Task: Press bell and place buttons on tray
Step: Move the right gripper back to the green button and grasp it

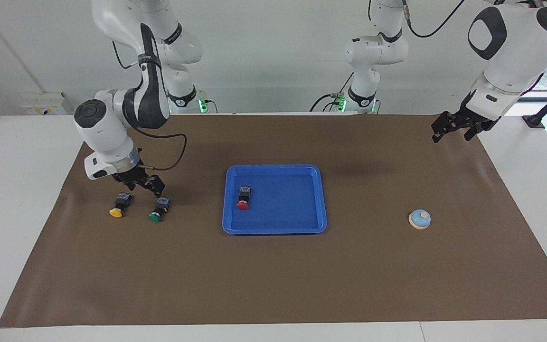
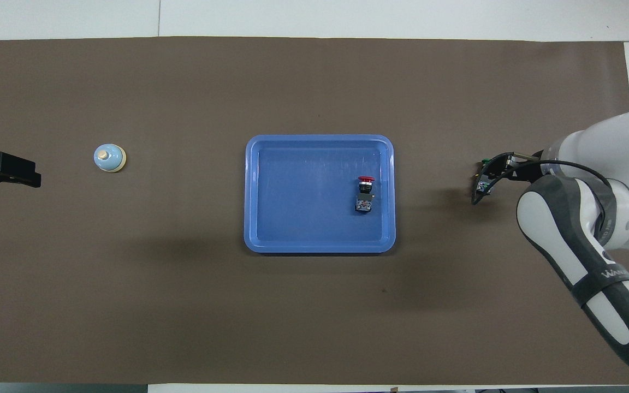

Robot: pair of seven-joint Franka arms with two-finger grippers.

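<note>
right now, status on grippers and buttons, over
Right gripper open, over green-capped button and yellow-capped button. Left gripper open, waiting. Red-capped button in blue tray. Nothing blocking.

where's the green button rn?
The green button lies on the brown mat toward the right arm's end, between the yellow button and the tray, just below the open right gripper.

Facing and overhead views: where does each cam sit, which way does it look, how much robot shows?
Facing view: high across the table, looking at the robots; arm bases at top, right gripper over the yellow button and green button, left gripper waits.
Overhead view: high above the robots' end, looking forward and steeply down; right arm's forearm and left gripper show.
Shared: tray, red button, bell, half a turn apart.
</note>
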